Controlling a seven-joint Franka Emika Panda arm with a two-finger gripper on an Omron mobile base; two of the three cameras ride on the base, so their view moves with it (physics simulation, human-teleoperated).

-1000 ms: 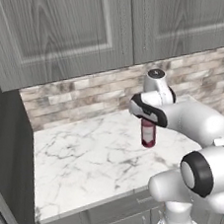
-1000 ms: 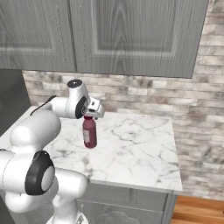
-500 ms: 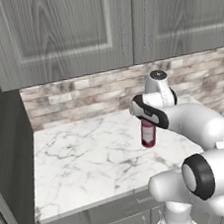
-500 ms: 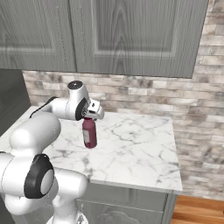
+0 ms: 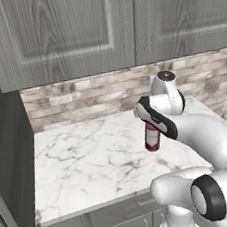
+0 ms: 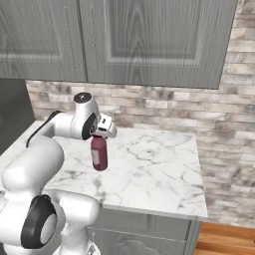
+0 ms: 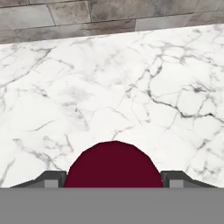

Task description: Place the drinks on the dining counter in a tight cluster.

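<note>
A wide dark red bottle (image 5: 151,137) stands upright on the small marble counter (image 5: 91,163) in front of the brick backsplash. My gripper (image 5: 149,124) comes down over the bottle's top (image 6: 99,152) and is shut on it. In the hand view, the bottle's dark red cap (image 7: 113,168) sits between the two fingertips (image 7: 51,178), which touch its sides. The bottle's base appears to rest on the marble. The dining counter is out of view.
Grey wall cabinets (image 5: 75,34) hang low over the counter. The brick backsplash (image 6: 164,117) closes off the back. A dark tall unit (image 5: 6,164) borders the counter's left side. Wooden floor (image 6: 224,241) shows past the counter's right end.
The fingers have closed in on the dark red bottle. Bottle and arm have shifted slightly toward the arm's base.
</note>
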